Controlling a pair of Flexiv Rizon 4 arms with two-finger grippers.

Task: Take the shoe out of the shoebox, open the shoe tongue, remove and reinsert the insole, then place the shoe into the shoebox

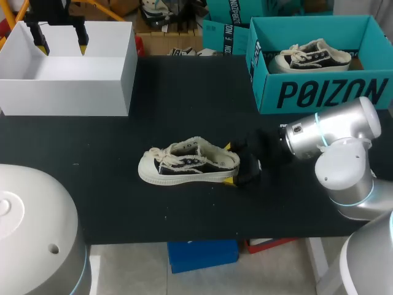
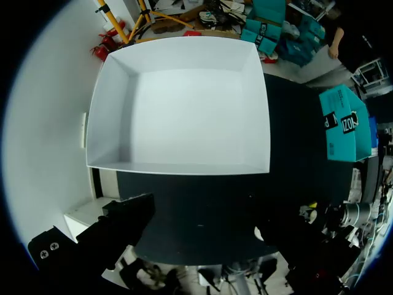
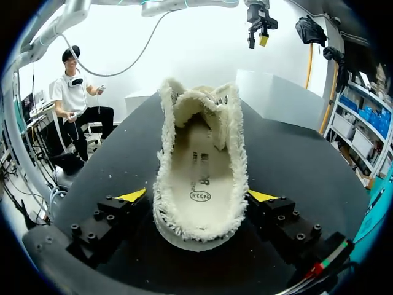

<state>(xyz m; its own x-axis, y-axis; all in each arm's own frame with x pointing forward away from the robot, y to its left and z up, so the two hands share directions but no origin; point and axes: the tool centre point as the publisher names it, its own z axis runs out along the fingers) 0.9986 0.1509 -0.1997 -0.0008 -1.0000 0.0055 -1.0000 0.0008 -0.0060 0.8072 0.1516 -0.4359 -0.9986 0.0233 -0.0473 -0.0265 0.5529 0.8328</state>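
Right claw point(image 3: 196, 195) pinches shoe point(image 3: 199, 166) heel between tips, steadying it for insole work (left claw point(image 1: 62, 44) spread, idle over white box point(image 1: 67, 95)).

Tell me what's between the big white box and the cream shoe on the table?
Nothing: the head view shows only bare black tabletop between the white open-topped box and the cream-and-black canvas shoe.

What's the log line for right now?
shoe: on table | right tool: at its heel | left tool: open, over white box
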